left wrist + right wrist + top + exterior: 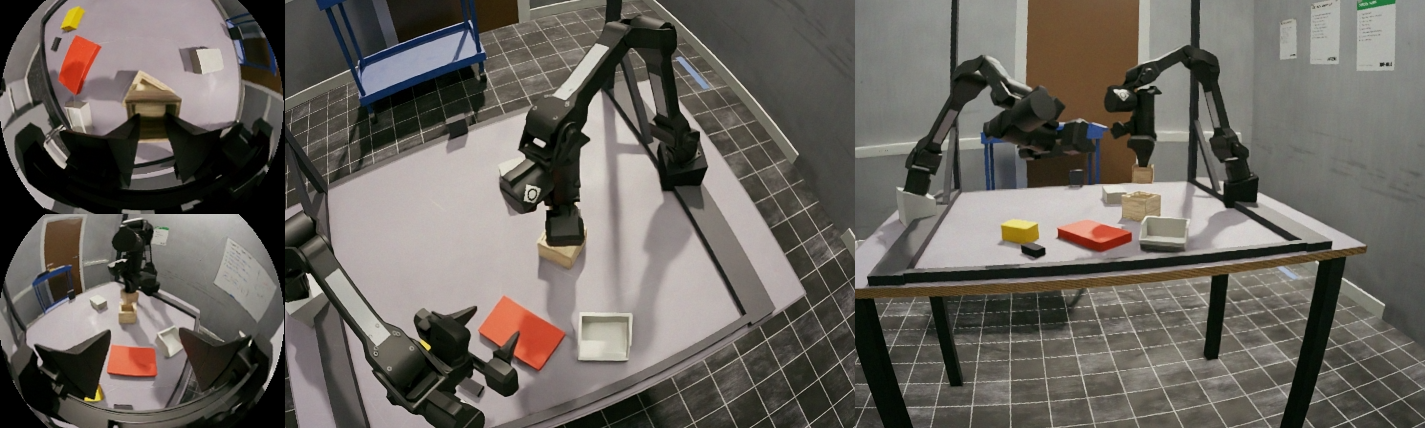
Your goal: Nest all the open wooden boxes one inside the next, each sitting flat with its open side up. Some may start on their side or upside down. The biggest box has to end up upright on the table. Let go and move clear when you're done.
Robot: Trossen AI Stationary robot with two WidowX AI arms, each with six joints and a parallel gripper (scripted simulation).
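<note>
My left gripper [1141,159] is shut on a small wooden box [1142,173] and holds it in the air, straight above a mid-sized wooden box [1141,205] that stands open side up mid-table. From above, the left gripper [565,227] covers most of that mid-sized box [562,249]. The left wrist view shows pale wood between the fingers. A larger white open box [605,336] sits upright near the front edge, also seen in the exterior view [1164,232]. My right gripper [487,330] is open and empty, raised above the red slab's left end.
A flat red slab [521,332] lies left of the white box. A yellow block [1019,230] and a small black block [1033,250] lie further left. A white block [510,165] and a dark block [457,127] sit towards the back. A blue rack [410,50] stands off the table.
</note>
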